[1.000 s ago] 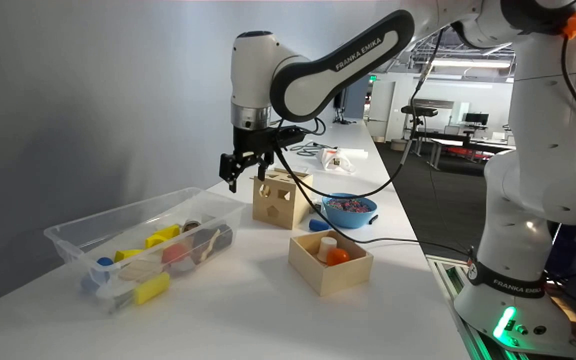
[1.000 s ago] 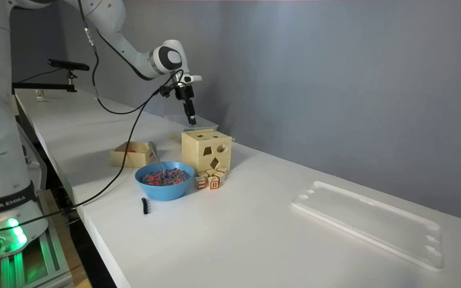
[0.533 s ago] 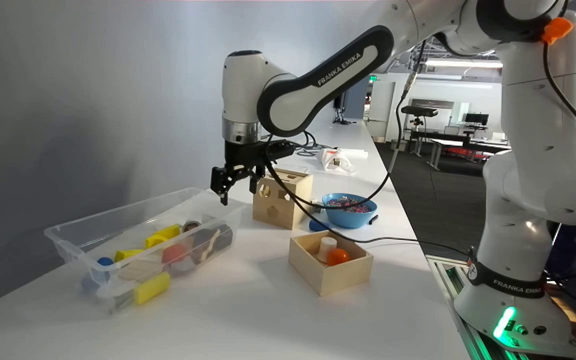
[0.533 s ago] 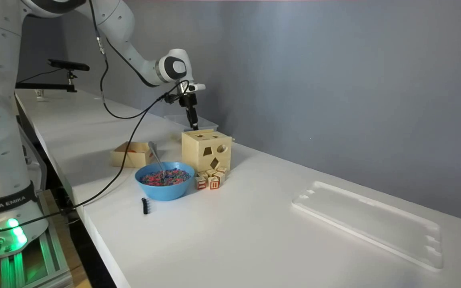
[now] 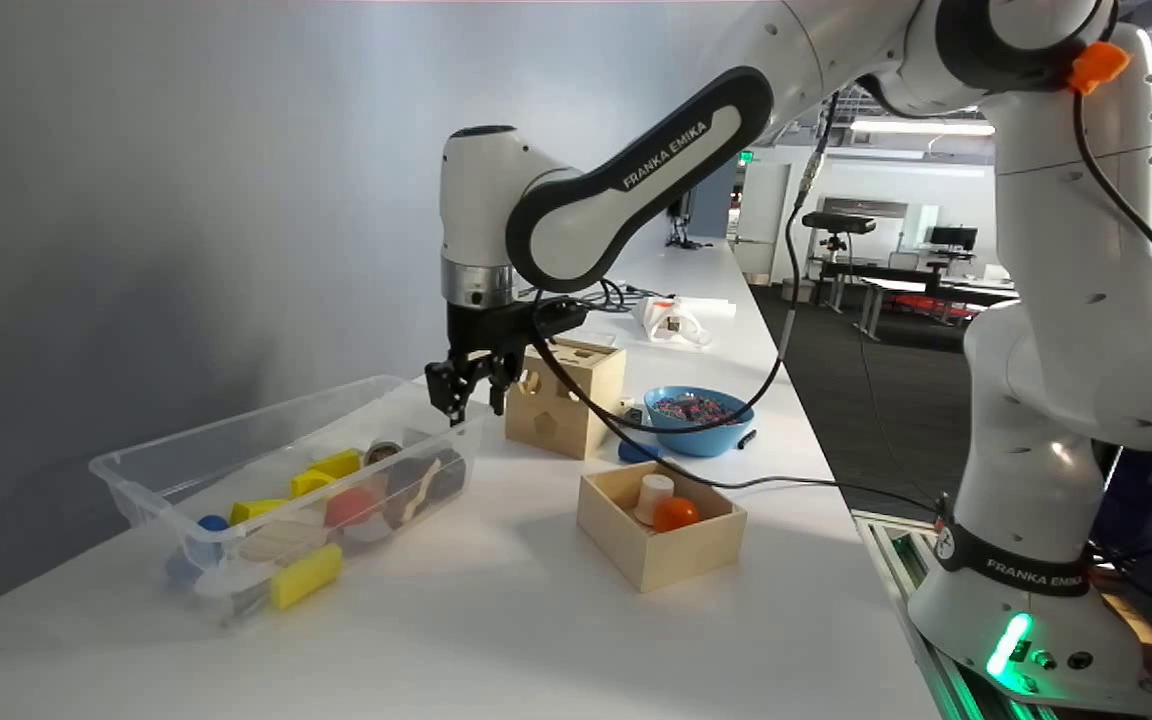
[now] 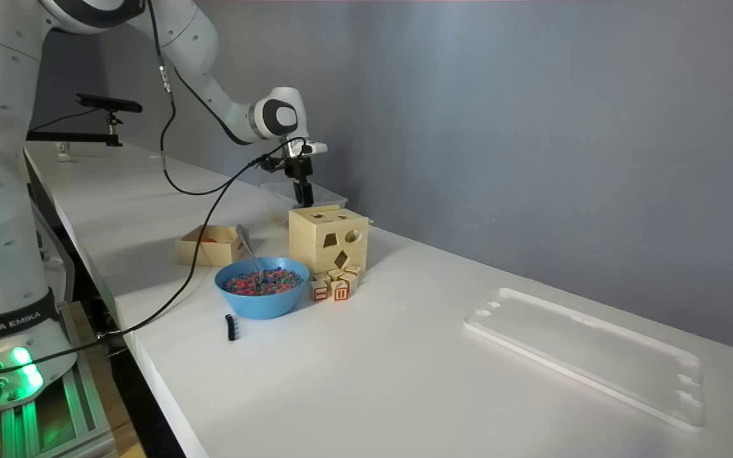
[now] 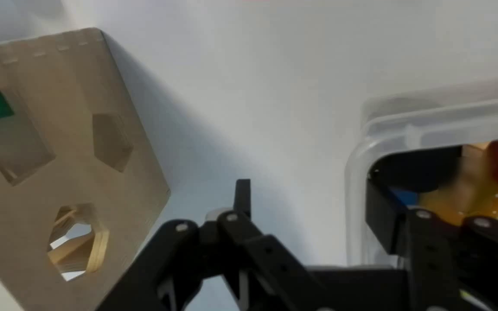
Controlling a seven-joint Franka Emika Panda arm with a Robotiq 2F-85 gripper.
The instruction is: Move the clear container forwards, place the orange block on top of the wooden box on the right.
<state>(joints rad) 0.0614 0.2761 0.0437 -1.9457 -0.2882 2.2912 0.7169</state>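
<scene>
The jaws of the gripper (image 7: 313,203) are spread wide apart. In the wrist view, 1 finger (image 7: 243,198) is at the bottom middle, above the white table (image 7: 257,95), and the other is at the lower right, over the inside of the clear container (image 7: 356,194). The container's end wall shows between the 2 of them, and I cannot tell if they touch it. In an exterior view the container takes up the left side, with yellow, red and blue toys (image 5: 338,463) in it. The wooden box (image 7: 69,172), with shapes cut in it, is at the left of the wrist view. The orange block (image 5: 675,514) looks round and sits low and right of the middle in an exterior view, in an open wooden tray (image 5: 696,560), next to a white peg (image 5: 653,493). A blue bowl (image 6: 261,308) of pink and blue bits (image 6: 252,284) is left of the middle in an exterior view, with a spoon (image 6: 245,240) leaning in it. Little cubes (image 6: 340,291) with red marks sit just right of the bowl. A flat clear lid (image 6: 589,353) lies at the lower right.
</scene>
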